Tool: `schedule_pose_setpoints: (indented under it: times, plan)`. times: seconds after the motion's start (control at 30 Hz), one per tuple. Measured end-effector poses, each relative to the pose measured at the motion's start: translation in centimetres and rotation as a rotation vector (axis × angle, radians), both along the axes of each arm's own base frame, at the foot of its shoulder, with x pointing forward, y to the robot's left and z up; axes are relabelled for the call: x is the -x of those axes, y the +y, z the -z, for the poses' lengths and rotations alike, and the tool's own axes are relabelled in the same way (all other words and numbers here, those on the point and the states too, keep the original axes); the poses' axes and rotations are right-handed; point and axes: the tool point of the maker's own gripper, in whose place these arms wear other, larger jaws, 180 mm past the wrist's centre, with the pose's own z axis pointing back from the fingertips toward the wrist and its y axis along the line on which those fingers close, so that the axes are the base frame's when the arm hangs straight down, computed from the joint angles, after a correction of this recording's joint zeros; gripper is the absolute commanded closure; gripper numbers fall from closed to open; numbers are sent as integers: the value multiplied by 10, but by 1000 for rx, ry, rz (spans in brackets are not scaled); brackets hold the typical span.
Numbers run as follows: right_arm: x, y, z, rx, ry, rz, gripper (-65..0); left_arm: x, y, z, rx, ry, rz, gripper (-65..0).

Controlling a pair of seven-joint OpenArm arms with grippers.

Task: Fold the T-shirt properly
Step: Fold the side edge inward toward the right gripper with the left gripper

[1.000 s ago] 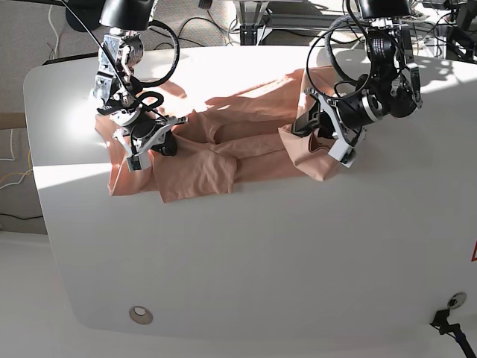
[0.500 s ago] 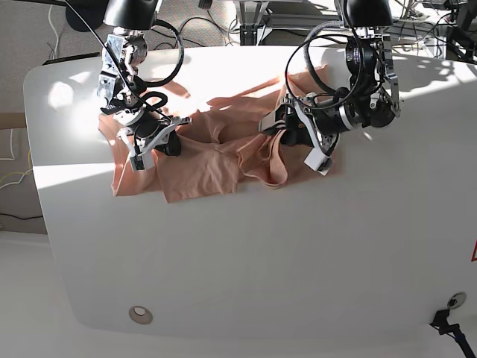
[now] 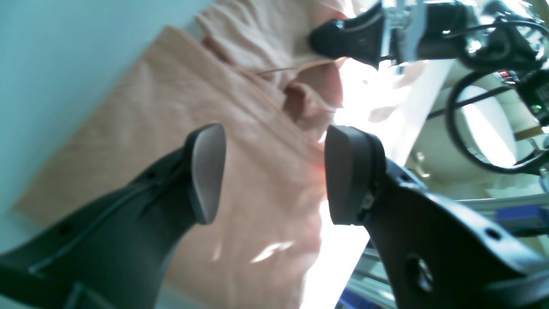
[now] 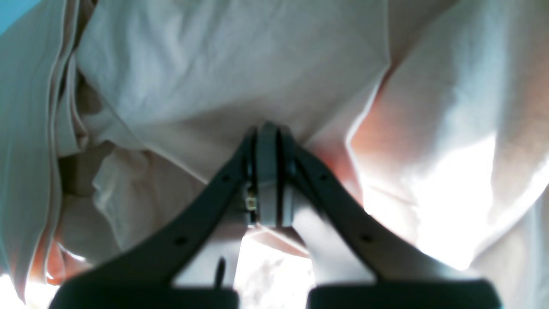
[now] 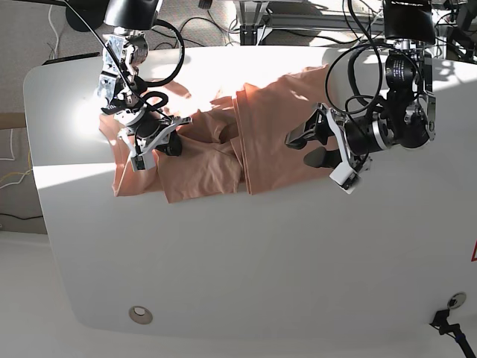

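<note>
Two arms work over a white table (image 5: 246,261). At the base view's left, the right gripper (image 5: 165,139) is down on the shirt's (image 5: 209,168) left part, jaws pressed together; its wrist view shows the fingertips meeting against a fold of fabric, though whether cloth is pinched between them cannot be told. The shirt, salmon-pink, lies across the table's upper middle, partly folded: a flat panel toward the front left, a bunched, wrinkled patch in the centre, and a smooth strip running up to the far edge on the right, with sunlight across it. Further right, the left gripper (image 5: 307,147) hangs over the shirt, just inside its right edge, jaws spread wide with nothing between them; its wrist view shows the fabric lying below the parted fingers (image 3: 206,171).
</note>
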Motion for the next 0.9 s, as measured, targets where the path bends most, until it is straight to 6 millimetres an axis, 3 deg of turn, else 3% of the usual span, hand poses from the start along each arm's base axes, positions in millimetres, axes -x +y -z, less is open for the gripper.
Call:
schedule_pose_setpoints:
  times: [0.1, 0.23, 0.3, 0.37, 0.47, 0.53, 0.6, 0.7, 0.83, 0.9]
  plan:
    - [0, 1, 0, 0, -1, -2, 0, 0, 10, 13, -74, -8, -25, -303]
    - [0, 1, -3, 9, 0, -9, 0, -6, 18, 42, -181, -16, -59, -15]
    - [3, -1, -7, 57, 9, -31, -94, -1, 20, 76, -251, 56, -48, 0]
    - [-4, -2, -25, 73, -38, -22, -215, 7, 14, 100, -282, 106, -17, 0]
    - [-20, -3, -68, 98, -165, -13, -391, 4, 2, 111, -205, 105, -19, 0]
    - [-26, -5, -98, 102, -256, -11, -473, 4, -3, 115, -165, 118, -28, 0]
    - [-27, -33, -112, 113, -285, 76, -513, 4, -3, 116, -156, 123, -32, 0]
    - [-7, -88, -90, 176, -176, 219, -515, 5, 2, 117, -164, 123, -36, 0]
    - [1, -115, -78, 91, -154, 298, -515, 6, 10, 116, -163, 121, -33, 0]
    - [6, -139, -69, 29, -145, 360, -515, 6, 15, 117, -177, 121, -32, 0]
